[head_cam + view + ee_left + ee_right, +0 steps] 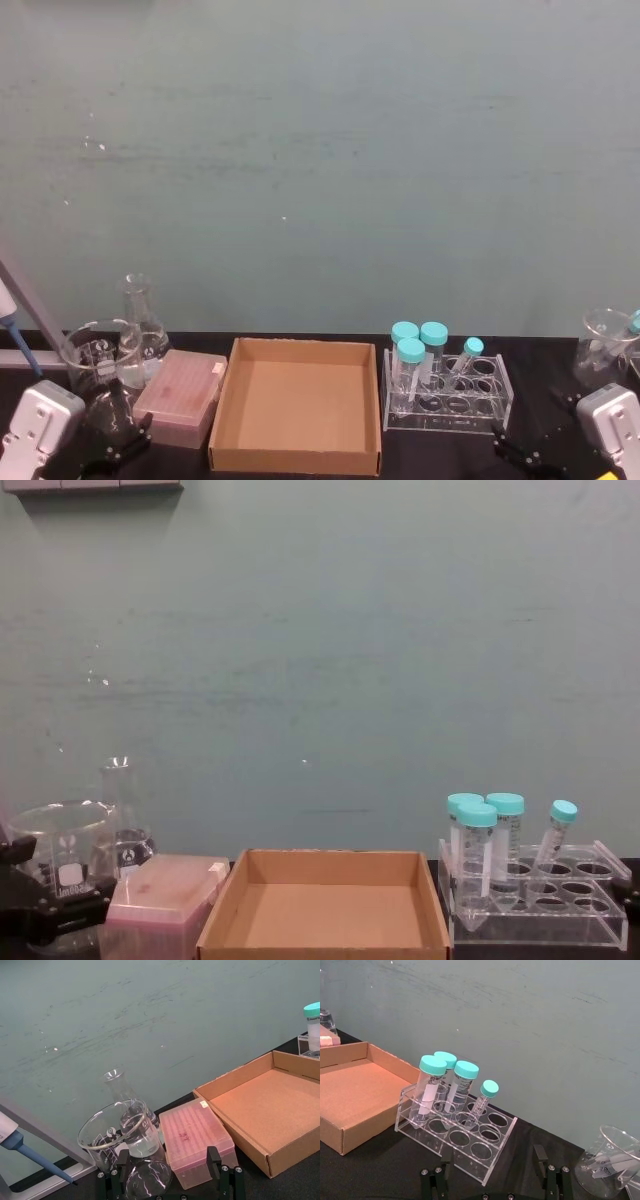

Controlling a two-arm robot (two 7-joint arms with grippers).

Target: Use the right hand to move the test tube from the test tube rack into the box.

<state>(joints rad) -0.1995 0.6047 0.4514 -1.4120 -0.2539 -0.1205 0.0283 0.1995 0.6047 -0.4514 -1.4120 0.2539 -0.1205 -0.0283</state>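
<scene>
The slim test tube (pixel 463 362) with a small teal cap leans in a back hole of the clear test tube rack (pixel 445 415), right of the brown cardboard box (pixel 295 450). In the right wrist view the test tube (pixel 482 1102) stands just past my open right gripper (pixel 493 1157), whose fingers sit in front of the rack (pixel 470 1162) without touching it. My right gripper (pixel 520 450) hangs low at the table's front right. The left gripper (pixel 115 448) is parked open at the front left, near the glassware. The box (pixel 340 1110) holds nothing.
Three wider teal-capped tubes (pixel 412 358) stand in the rack's left holes. A pink plastic box (pixel 180 398), a beaker (pixel 98 355) and a conical flask (pixel 142 315) crowd the left. Another beaker (pixel 605 345) stands far right. A pipette (pixel 12 335) is at the left edge.
</scene>
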